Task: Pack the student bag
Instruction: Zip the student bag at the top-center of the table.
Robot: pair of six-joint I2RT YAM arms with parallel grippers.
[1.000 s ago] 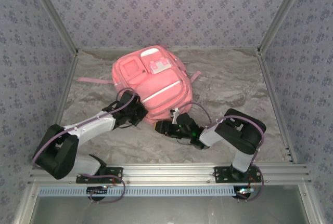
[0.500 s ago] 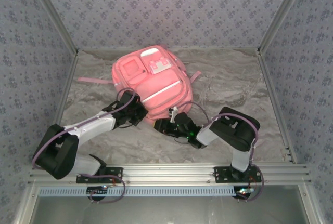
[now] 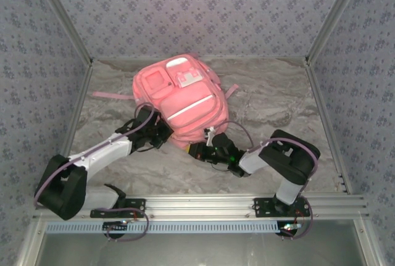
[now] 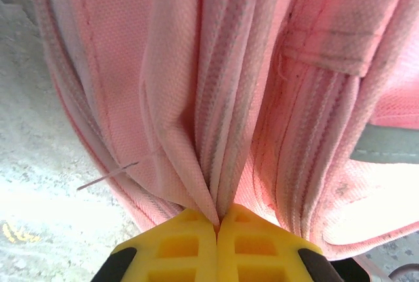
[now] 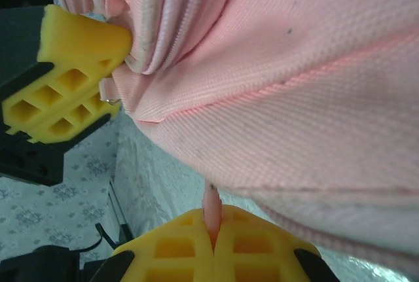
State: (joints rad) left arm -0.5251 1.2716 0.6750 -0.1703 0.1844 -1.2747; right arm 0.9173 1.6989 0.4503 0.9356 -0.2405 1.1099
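Left gripper (image 4: 217,222) pinched a bag (image 3: 179,93) fold, right gripper (image 5: 213,224) clamped its pink tab (image 5: 211,205); we judged a slow, straight pull safest.

Ahead: student bag (image 3: 179,96) takes all room in front of left end effector (image 3: 165,134) and right end effector (image 3: 196,149), both clamped on its near edge. Btwn the two: narrow gap w/ bunched fabric. Right of right end effector: wide bare surface (image 3: 278,105) up to side wall (image 3: 361,93). Left of left end effector: bare strip, loose strap (image 3: 111,95) farther ahead.
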